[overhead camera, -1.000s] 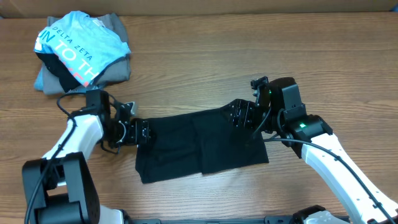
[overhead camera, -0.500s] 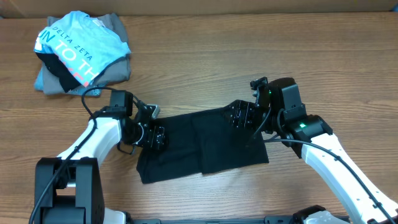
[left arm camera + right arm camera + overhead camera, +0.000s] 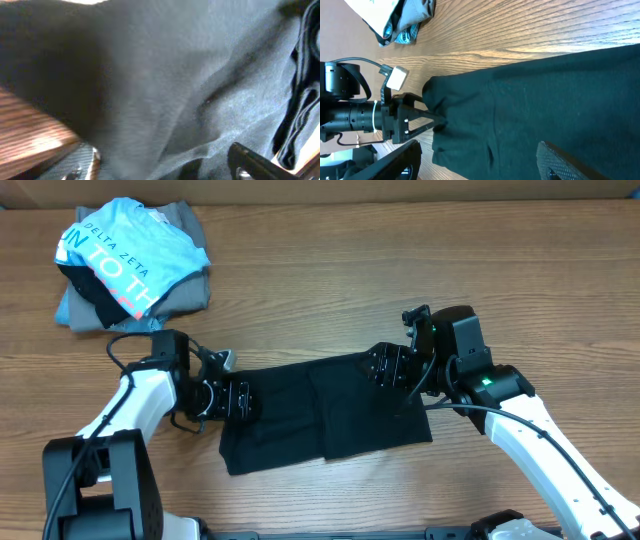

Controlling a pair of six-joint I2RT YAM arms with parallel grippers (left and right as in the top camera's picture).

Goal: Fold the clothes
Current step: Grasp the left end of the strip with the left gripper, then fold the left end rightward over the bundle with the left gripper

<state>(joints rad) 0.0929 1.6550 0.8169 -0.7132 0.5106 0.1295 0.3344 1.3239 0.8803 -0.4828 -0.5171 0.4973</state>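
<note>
The black garment (image 3: 320, 415) lies folded flat in the middle of the wooden table; no white label shows. My left gripper (image 3: 238, 398) is at its left edge. In the left wrist view the black fabric (image 3: 175, 75) fills the frame, and the left gripper (image 3: 162, 162) has its fingers spread with cloth bunched between them. My right gripper (image 3: 385, 368) is over the garment's upper right part. In the right wrist view the right gripper (image 3: 480, 165) is wide open and empty well above the cloth (image 3: 545, 90). That view also shows the left gripper (image 3: 420, 117) at the cloth's far edge.
A light blue "DELTA ZETA" shirt (image 3: 125, 250) lies on a grey folded garment (image 3: 185, 285) at the back left corner, also in the right wrist view (image 3: 400, 20). Bare wood surrounds the black garment.
The left gripper pushed right onto the garment's left edge, then drew back left a little. The right arm and the garment have not visibly moved.
</note>
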